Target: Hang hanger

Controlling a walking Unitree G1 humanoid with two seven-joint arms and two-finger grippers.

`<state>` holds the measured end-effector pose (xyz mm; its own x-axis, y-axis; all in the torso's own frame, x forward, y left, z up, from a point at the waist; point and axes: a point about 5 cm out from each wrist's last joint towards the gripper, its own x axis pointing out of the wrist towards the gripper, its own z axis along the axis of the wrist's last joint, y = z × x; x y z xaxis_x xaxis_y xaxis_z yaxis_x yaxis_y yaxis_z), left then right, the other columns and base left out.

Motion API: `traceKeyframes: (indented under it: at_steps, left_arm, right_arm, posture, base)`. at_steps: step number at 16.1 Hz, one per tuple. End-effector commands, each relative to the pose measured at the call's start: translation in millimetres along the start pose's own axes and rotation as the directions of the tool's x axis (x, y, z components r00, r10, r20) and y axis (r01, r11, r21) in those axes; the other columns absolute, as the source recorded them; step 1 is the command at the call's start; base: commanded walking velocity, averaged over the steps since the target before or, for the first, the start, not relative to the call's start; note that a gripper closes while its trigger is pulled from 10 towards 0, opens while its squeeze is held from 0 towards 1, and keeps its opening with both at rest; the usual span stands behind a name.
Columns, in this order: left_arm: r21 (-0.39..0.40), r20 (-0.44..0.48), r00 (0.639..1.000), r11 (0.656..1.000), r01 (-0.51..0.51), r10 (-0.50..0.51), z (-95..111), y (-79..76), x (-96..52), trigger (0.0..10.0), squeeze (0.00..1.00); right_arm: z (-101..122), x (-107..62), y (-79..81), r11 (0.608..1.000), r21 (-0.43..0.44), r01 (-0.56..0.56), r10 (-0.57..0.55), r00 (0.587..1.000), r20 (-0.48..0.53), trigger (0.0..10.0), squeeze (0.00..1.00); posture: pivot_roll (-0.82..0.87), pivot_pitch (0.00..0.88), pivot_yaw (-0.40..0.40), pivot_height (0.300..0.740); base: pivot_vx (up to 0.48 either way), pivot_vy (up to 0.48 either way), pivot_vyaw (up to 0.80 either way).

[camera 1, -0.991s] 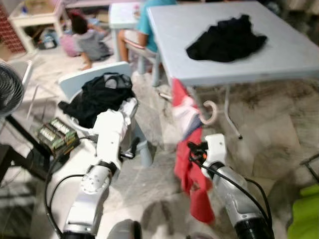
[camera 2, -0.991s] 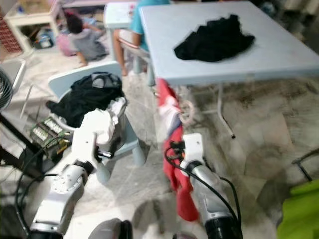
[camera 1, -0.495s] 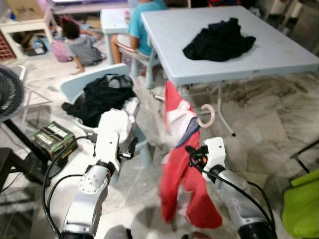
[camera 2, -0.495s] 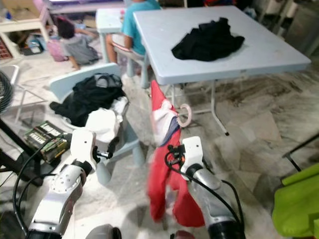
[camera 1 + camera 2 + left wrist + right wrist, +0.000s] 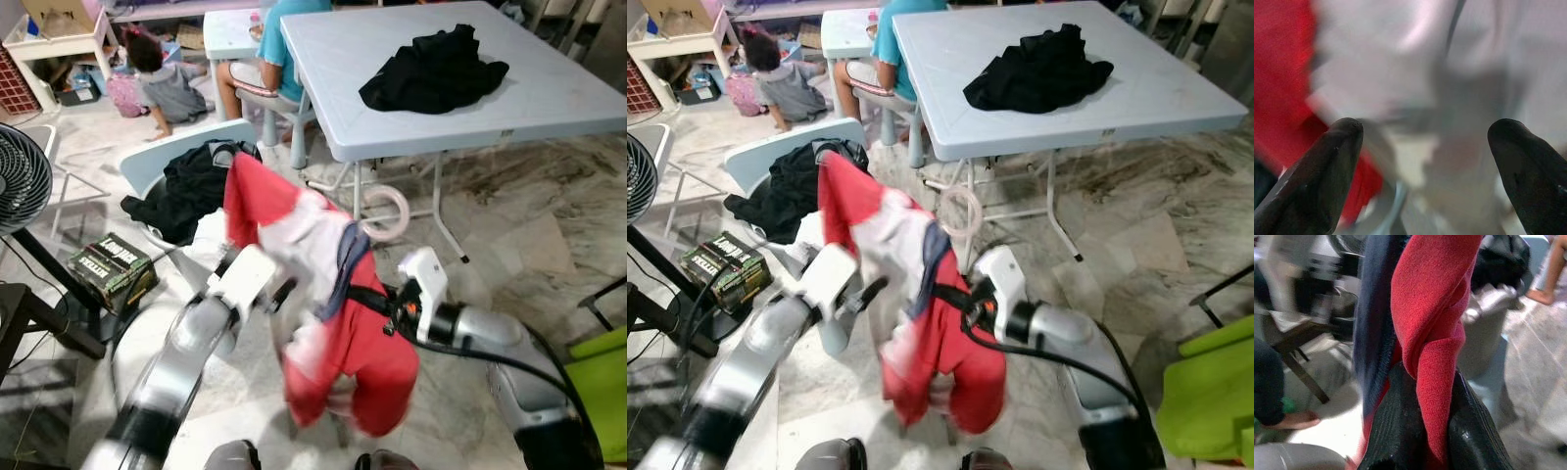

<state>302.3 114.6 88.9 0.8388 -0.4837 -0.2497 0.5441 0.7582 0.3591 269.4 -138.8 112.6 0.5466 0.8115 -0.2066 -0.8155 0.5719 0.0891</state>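
Bright even daylight, soft shadows, left arm motion-blurred, left wrist view defocused

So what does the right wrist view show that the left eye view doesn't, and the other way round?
Right wrist view alone: the right gripper close up, its black fingers pinching a fold of the red and white garment.

Left eye view alone: the pale hanger hook, the left gripper beside the cloth, the light grey folding table with a black garment.

Both: the red garment and the pile of black clothes on the pale blue chair.
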Motion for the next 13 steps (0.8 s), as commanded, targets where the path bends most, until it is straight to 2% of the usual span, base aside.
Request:
traceKeyframes:
  at_steps: [1,4,6,7,9,10,13]
  left_arm:
    - [0.022,0.003,1.0,1.0,0.018,-0.018,0.4,-1.6,3.8,10.0,0.0]
    - [-0.002,0.027,0.998,0.998,0.061,-0.061,2.6,-5.2,10.9,10.0,0.0]
    - [-0.055,0.056,0.995,0.994,0.091,-0.088,6.1,-10.9,14.3,10.0,0.0]
    - [-0.061,0.071,0.992,0.992,0.109,-0.104,8.9,-17.5,15.5,10.0,0.0]
    - [-0.071,0.082,0.989,0.989,0.132,-0.126,10.0,-25.9,16.3,10.0,0.0]
    - [-0.117,0.099,0.987,0.983,0.141,-0.13,12.5,-29.2,16.1,10.0,0.0]
    - [-0.16,0.129,0.981,0.973,0.164,-0.144,16.3,-35.6,15.8,10.0,0.0]
  right_arm:
    - [15.8,4.6,7.3,0.997,-0.036,-0.064,0.065,0.997,0.046,10.0,0.0]
    - [21.2,9.8,16.4,0.994,-0.041,-0.099,0.102,0.993,0.065,10.0,0.0]
    - [22.7,16.0,11.2,0.996,-0.09,-0.019,0.026,0.997,0.079,10.0,0.0]
    - [25.2,23.5,-2.0,0.986,-0.121,0.114,-0.103,0.99,0.094,10.0,0.0]
    - [34.5,29.8,-7.5,0.978,-0.113,0.177,-0.161,0.977,0.14,10.0,0.0]
    - [37.8,32.2,-7.8,0.976,-0.099,0.195,-0.177,0.971,0.161,10.0,0.0]
    - [35.2,35.4,-6.6,0.971,-0.098,0.219,-0.201,0.965,0.169,10.0,0.0]
  posture:
    - [-0.03,0.057,0.003,0.74]
    - [-0.04,0.053,0.006,0.74]
    - [-0.04,0.053,0.006,0.74]
    - [-0.04,0.051,0.01,0.74]
    - [-0.03,0.052,0.008,0.74]
    - [-0.03,0.052,0.008,0.74]
    - [-0.03,0.053,0.007,0.74]
  base:
    - [0.0,0.0,0.0]
    - [0.0,0.0,0.0]
    - [0.0,0.0,0.0]
    - [0.0,0.0,0.0]
    - [0.0,0.0,0.0]
    - [0.0,0.0,0.0]
    - [0.0,0.0,0.0]
